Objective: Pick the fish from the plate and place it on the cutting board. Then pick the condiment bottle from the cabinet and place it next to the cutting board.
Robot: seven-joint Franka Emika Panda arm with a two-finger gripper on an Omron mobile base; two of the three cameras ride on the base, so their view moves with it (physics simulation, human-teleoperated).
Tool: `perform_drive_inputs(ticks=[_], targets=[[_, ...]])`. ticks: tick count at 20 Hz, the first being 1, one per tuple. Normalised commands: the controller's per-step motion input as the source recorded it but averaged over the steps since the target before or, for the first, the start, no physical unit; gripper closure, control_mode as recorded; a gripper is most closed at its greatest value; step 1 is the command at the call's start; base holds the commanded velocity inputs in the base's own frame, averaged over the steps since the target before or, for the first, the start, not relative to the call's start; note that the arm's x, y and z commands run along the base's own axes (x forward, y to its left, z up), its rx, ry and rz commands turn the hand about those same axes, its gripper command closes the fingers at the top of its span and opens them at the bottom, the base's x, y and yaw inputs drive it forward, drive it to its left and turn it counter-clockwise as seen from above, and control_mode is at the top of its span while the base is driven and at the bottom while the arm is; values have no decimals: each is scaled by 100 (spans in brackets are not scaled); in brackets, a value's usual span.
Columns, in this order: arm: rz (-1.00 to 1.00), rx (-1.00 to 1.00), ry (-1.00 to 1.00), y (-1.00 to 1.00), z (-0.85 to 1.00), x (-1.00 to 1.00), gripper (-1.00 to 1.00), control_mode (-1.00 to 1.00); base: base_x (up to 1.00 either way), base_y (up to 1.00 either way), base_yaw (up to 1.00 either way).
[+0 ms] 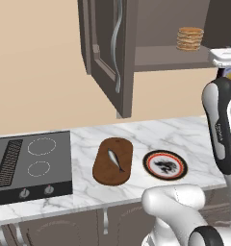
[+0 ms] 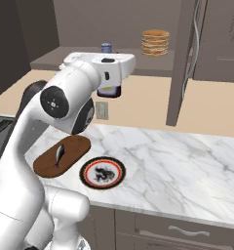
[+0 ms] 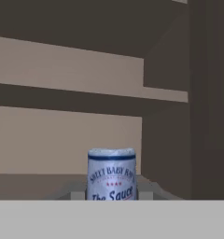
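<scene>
Simulated kitchen here: marble counter [image 1: 194,132] with a cooktop [image 1: 31,163] at one end, and the dark cabinet [image 1: 151,29] on the wall above it, door [image 1: 105,53] swung open. My pincer [image 2: 109,91] is up at shelf height, in front of that cabinet, well above the counter.

Fish part looks done to me: the fish [image 1: 115,160] lies on the cutting board [image 1: 112,162], far below my pincer, and the plate [image 1: 165,164] sits just beside the board with only its painted motif on it.

So now it's the condiment bottle [image 3: 111,173]. From the hand camera it's held upright between my fingers, off the shelf, label facing me. In the right base view I can just see its blue cap [image 2: 106,47] poking up behind my hand. A stack of pancakes [image 2: 155,42] sits further along the shelf, well off to the side, so no crowding.

My fingers are on either side of the bottle; the tips are visible in the hand camera.

Handling guess: small, rigid, fairly light, but smooth and rounded, so probably slippery. I'd keep it pinched on the labelled body, square across the middle, not on the narrow neck or cap. It's tallish, so a nudge once it's set down could tip it over.
</scene>
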Motion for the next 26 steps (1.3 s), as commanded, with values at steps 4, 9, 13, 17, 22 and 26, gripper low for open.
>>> perform_drive_inputs(ticks=[4,9,13,17,22,26], targets=[[5,0,0,17,-51,-44,100,-100,0,0,0],[5,2,0,16,-53,-37,100,-100,0,0,0],[7,3,0,9,-40,-29,100,-100,0,0,0],[12,2,0,0,-25,-10,100,-100,0,0,0],[17,0,0,0,-24,-1,100,-100,0,0,0],[17,0,-1,0,-37,-1,100,-100,0,0,0]])
